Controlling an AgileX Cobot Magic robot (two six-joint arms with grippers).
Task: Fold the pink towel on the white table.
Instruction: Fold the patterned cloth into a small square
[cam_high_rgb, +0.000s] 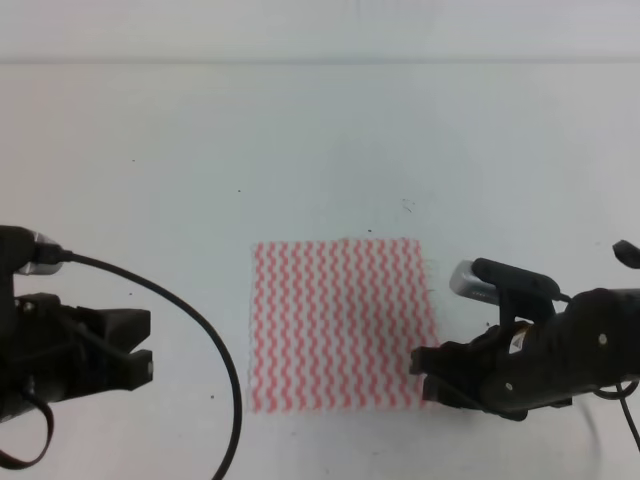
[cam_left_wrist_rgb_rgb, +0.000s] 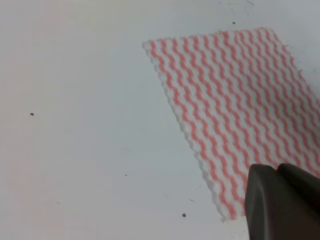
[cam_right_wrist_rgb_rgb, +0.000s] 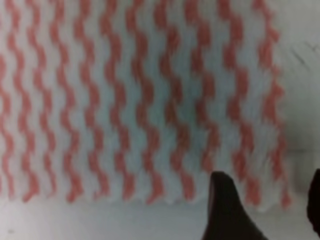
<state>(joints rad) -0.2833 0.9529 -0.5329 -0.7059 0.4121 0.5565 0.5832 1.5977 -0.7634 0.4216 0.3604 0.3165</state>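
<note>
The pink towel (cam_high_rgb: 340, 325) lies flat and unfolded on the white table (cam_high_rgb: 300, 150), a near-square cloth with pink-red and white wavy stripes. My right gripper (cam_high_rgb: 422, 375) is low at the towel's front right corner. In the right wrist view its dark fingers (cam_right_wrist_rgb_rgb: 227, 210) stand apart, open, with the towel's (cam_right_wrist_rgb_rgb: 140, 100) front right corner between them. My left gripper (cam_high_rgb: 148, 345) sits nearly shut on the left, well clear of the towel's left edge. The left wrist view shows two dark fingers close together in front of the towel (cam_left_wrist_rgb_rgb: 235, 105).
A black cable (cam_high_rgb: 200, 330) loops from the left arm across the table between the left gripper and the towel. Small dark specks dot the tabletop. The table's far edge (cam_high_rgb: 320, 62) runs along the top of the high view.
</note>
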